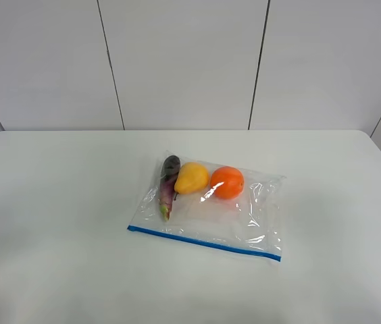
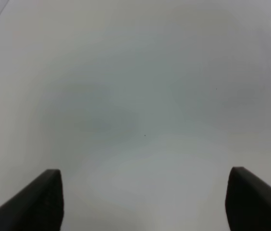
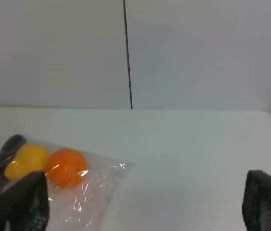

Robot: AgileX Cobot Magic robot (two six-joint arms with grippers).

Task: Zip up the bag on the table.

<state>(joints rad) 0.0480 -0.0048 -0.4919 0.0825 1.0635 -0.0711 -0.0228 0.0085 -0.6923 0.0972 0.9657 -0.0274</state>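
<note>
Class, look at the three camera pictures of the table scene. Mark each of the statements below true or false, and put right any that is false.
1. The bag lies flat on the table. True.
2. The bag's zipper strip is red. False: it is blue.
3. The orange sits inside the bag, next to the yellow pear. True.
4. The right gripper is clamped on the bag. False: its jaws stand open and hold nothing.
5. The eggplant lies outside the bag. False: it is inside, beside the pear.
</note>
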